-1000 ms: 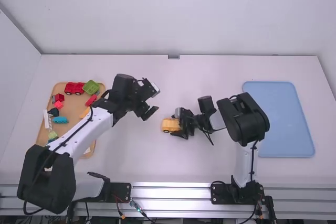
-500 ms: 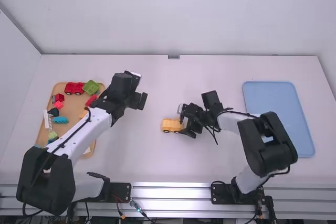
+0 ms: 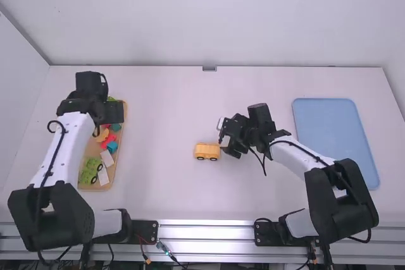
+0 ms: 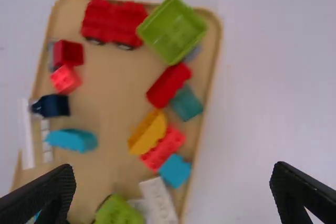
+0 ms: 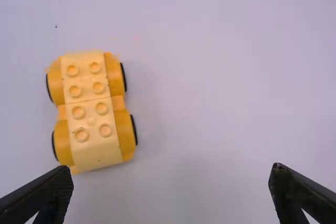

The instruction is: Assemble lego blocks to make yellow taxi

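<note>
The white table (image 3: 171, 203) is the work surface; it supports both trays and the build. The left arm (image 3: 68, 137) reaches to the parts side, and the right arm (image 3: 300, 159) serves the build area, a division that probably lets one supply while the other steadies.

The wooden tray (image 4: 115, 87) keeps the loose parts together within the left arm's reach. The blue tray (image 3: 338, 143) lies on the right side, probably reserved for the finished model.

The left gripper (image 4: 173, 170) is over the wooden tray, fingers spread wide, nothing pinched; this setting suits selection of a part. The right gripper (image 5: 171, 170) is near the build, fingers also spread and holding nothing, presumably ready to brace it.

The yellow car (image 5: 92, 111) stands upright on its wheels on the table, between the two trays and just beside the right gripper. Its studs (image 5: 105, 130) face up, so the next block can be pressed on from above.

In the wooden tray, the red wheeled piece (image 4: 113, 22) and the green box-shaped block (image 4: 173, 29) are likely distractors. The yellow curved block (image 4: 148, 132) matches the car and is the probable next pick. The red studded block (image 4: 164, 149) lies right alongside; a careless grip could catch both.
</note>
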You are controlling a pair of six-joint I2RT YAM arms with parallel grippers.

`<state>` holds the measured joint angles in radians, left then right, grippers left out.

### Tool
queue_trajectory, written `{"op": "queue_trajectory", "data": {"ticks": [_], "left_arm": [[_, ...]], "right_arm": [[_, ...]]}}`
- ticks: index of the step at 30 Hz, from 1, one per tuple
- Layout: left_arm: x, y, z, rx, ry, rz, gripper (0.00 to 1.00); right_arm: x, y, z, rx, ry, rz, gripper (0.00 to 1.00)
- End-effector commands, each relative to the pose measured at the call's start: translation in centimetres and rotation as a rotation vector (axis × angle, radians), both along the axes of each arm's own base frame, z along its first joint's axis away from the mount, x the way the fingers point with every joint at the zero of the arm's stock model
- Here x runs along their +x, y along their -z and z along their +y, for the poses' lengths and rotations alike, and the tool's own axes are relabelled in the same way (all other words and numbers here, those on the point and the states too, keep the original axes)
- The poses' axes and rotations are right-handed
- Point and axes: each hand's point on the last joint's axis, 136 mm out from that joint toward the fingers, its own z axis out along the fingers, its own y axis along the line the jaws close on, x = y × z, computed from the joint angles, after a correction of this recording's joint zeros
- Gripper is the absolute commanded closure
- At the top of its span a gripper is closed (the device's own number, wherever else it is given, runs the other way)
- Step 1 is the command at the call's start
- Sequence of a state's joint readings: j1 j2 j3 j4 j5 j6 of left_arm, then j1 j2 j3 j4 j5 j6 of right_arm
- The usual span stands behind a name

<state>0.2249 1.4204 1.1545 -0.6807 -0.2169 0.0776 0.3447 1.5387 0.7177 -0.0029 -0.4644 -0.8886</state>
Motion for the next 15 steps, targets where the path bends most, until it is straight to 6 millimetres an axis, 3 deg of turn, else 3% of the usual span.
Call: {"op": "queue_trajectory", "data": {"ticks": [1, 5, 15], "left_arm": [[-0.1, 1.4, 1.1, 0.033, 0.097, 0.094, 0.0], [0.1, 3.7, 2.2, 0.076, 0.203, 0.196, 0.07], [-0.4, 7.8, 5.1, 0.195, 0.237, 0.394, 0.17]], "right_arm": [[0.1, -0.8, 0.1, 0.007, 0.0, -0.022, 0.01], [0.2, -0.9, 0.1, 0.012, 0.012, -0.014, 0.01], [1.4, -1.4, -0.5, 0.003, 0.114, 0.014, 0.01]]}}
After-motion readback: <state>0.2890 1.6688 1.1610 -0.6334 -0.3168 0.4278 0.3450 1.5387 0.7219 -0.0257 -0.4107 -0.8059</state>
